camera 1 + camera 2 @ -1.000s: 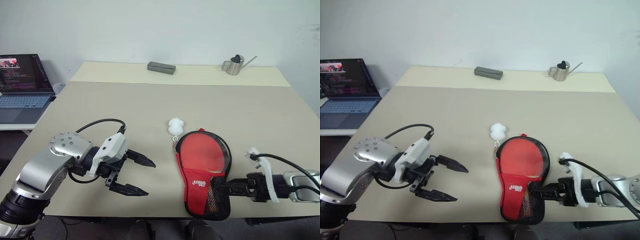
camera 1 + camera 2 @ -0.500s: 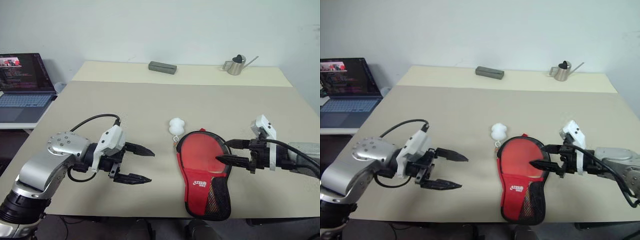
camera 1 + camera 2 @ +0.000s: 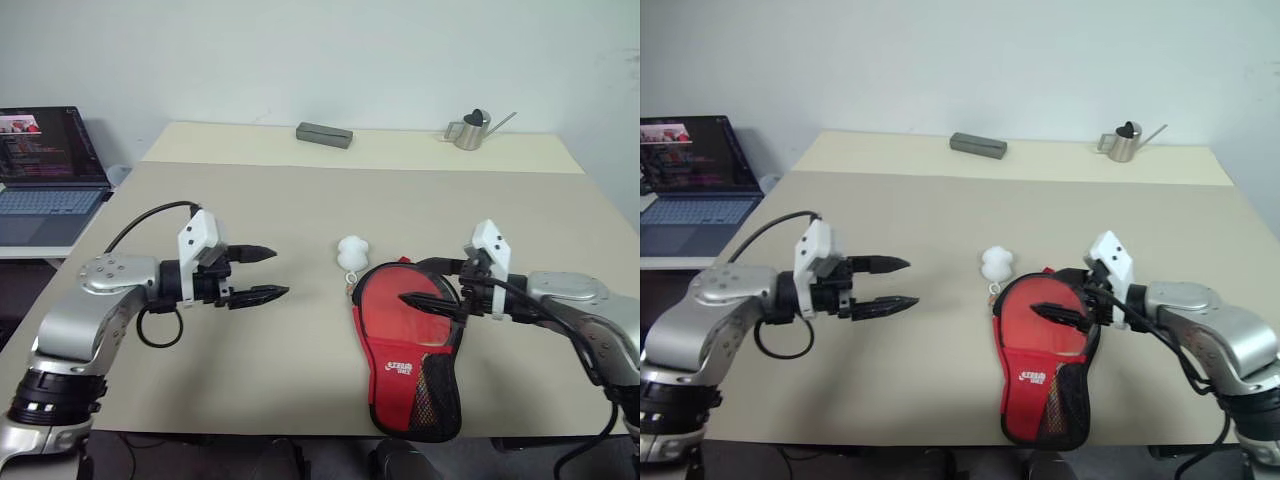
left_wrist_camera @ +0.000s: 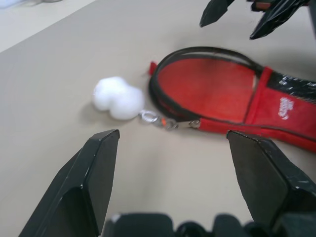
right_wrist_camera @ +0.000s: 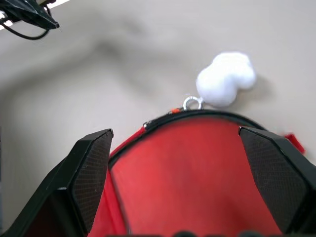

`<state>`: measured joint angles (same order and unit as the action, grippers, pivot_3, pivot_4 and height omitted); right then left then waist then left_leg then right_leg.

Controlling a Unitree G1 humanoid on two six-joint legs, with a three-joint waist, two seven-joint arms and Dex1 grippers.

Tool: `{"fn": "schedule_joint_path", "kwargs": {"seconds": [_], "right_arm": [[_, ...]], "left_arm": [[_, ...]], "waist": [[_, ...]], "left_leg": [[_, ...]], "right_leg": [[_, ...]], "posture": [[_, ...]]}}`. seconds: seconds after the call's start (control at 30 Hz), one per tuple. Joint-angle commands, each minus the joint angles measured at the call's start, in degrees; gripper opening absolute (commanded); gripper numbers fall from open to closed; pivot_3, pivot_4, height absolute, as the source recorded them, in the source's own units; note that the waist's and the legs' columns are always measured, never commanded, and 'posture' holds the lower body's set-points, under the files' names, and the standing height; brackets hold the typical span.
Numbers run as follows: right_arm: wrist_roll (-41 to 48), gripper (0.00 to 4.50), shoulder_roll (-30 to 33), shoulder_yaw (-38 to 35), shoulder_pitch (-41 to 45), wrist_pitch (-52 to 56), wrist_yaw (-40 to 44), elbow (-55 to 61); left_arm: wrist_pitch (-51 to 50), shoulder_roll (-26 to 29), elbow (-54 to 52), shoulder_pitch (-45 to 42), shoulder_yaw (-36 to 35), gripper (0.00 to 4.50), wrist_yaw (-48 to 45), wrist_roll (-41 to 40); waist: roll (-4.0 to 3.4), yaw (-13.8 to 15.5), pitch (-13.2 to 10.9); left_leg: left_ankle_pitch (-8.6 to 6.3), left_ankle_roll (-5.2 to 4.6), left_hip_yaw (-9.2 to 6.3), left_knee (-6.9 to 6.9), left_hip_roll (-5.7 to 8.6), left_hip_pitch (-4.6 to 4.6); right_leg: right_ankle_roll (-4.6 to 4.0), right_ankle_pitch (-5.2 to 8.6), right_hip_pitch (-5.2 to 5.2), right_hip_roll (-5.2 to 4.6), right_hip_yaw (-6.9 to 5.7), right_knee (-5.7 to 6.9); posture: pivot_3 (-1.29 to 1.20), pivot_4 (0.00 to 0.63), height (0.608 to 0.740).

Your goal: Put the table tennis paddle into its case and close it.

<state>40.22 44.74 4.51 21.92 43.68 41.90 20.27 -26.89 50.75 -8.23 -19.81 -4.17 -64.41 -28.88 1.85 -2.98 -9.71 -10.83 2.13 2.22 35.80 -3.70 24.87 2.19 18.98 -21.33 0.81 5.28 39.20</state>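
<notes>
Where it lies flat: red, black-rimmed case [image 3: 408, 340], white pompom [image 3: 351, 250].

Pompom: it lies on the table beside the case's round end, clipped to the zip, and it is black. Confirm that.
Wrong in one respect: the pompom is white, not black. The left wrist view shows it plainly, lying on the table beside the round end of the case, joined to the zip by a small metal clip.

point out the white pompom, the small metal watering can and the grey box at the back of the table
white pompom [image 3: 352, 251], left eye view, its fluffy middle.
metal watering can [image 3: 468, 131], left eye view, its body.
grey box [image 3: 977, 146], right eye view, its top face.
</notes>
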Motion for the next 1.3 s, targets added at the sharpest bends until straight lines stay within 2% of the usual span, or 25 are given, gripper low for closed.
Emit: {"fn": "schedule_joint_path", "kwargs": {"seconds": [0.03,0.4,0.77,1.07,1.3], "right_arm": [[-5.5,4.47,-2.6,1.1,0.6,-7.1,1.3,-0.8],[-9.8,4.47,-6.2,3.6,3.0,-8.1,7.5,-7.3],[-16.0,4.47,-13.0,5.8,4.0,-15.1,10.2,-17.0],[-19.5,4.47,-13.0,7.4,1.4,-18.4,14.0,-17.9],[-24.6,4.47,-16.1,9.4,1.6,-24.0,13.8,-25.8]], "left_arm": [[1.6,0.8,-0.6,0.6,-2.9,3.80,0.9,0.7],[-1.5,-2.1,-4.9,3.4,-5.9,3.80,7.6,-0.8],[-3.5,-5.0,-4.6,-1.8,-3.1,3.80,9.3,-0.6],[-3.0,-6.0,-3.5,-4.1,-1.2,3.80,8.4,0.2],[0.6,-8.5,3.1,-8.8,3.2,3.80,8.3,4.6]], "waist": [[0.00,0.1,0.0],[0.00,0.2,0.0],[0.00,0.2,0.0],[0.00,0.3,0.0],[0.00,0.2,0.0]], "left_leg": [[0.00,0.00,-0.01,0.01,0.00,0.00],[0.00,0.00,0.03,0.02,0.00,-0.02],[0.00,0.01,0.04,0.04,0.05,-0.03],[0.00,0.01,0.06,0.06,0.06,-0.03],[0.01,0.02,0.07,0.09,0.08,-0.09]], "right_leg": [[0.00,0.00,0.01,-0.02,-0.02,0.00],[0.00,0.00,-0.01,-0.09,-0.12,0.13],[-0.01,0.00,-0.04,-0.02,-0.14,0.23],[-0.01,0.00,-0.04,-0.02,-0.14,0.25],[-0.01,0.00,-0.01,0.00,-0.14,0.29]], "posture": [[0.00,0.150,0.740],[0.00,0.150,0.740],[0.00,0.150,0.740],[0.00,0.150,0.740],[0.00,0.150,0.740]]}}
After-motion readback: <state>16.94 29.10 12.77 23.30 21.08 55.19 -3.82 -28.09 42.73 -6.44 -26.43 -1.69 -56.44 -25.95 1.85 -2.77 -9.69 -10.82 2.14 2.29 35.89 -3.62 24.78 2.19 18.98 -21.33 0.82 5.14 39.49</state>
